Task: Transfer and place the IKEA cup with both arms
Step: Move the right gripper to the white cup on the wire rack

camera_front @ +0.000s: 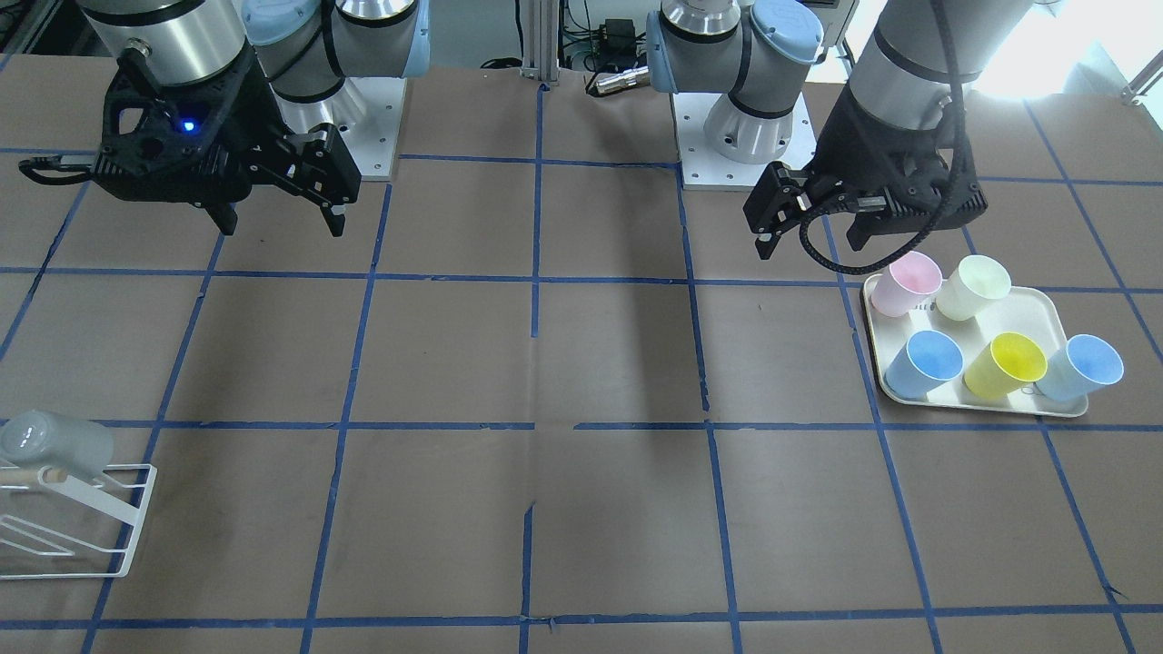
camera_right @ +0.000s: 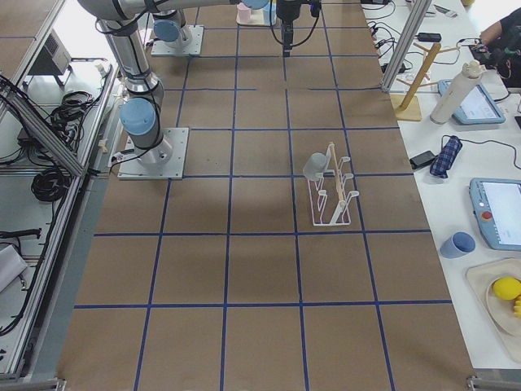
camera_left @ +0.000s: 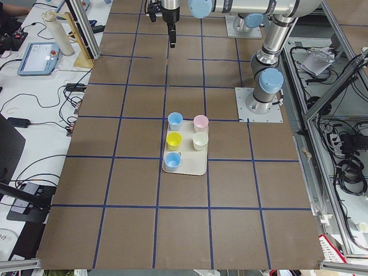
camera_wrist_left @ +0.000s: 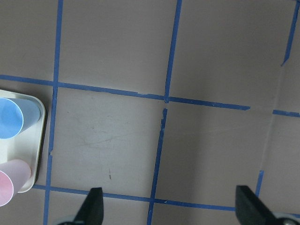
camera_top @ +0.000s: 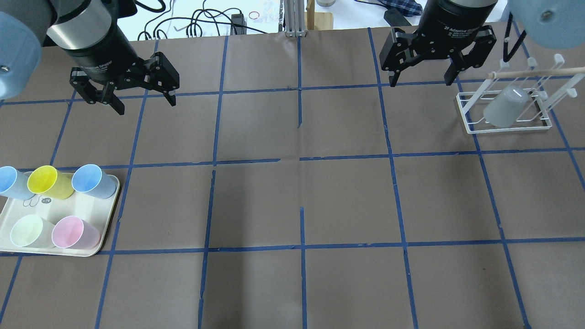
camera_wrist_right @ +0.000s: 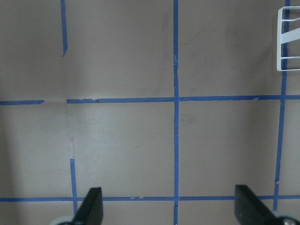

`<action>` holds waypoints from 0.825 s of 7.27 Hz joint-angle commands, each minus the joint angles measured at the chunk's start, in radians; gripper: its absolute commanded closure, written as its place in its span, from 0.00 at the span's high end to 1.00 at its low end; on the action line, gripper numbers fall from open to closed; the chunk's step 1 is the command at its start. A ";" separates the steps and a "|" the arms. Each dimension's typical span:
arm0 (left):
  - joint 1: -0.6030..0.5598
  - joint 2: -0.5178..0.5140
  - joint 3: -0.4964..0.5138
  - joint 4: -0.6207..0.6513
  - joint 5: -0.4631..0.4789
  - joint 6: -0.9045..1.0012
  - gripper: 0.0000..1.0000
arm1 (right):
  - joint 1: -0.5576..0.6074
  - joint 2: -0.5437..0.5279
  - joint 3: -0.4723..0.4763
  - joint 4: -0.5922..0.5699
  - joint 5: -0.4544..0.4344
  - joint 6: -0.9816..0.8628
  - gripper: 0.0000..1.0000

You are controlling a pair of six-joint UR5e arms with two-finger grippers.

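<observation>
The grey IKEA cup hangs upside down on a peg of a white wire rack at the far right of the table, and it shows at the left edge of the front view. My right gripper hovers open and empty to the left of the rack, apart from the cup. My left gripper is open and empty above bare table, beyond the tray. Each wrist view shows two spread fingertips over brown paper: the left gripper and the right gripper.
A cream tray at the near left holds two light-blue cups, a yellow cup, a pale green cup and a pink cup. Brown paper with blue tape lines covers the table. Screens and tools lie on side benches.
</observation>
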 commanded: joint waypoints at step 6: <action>0.000 0.003 -0.001 -0.001 -0.003 0.000 1.00 | -0.390 0.008 -0.002 -0.007 0.004 -0.359 1.00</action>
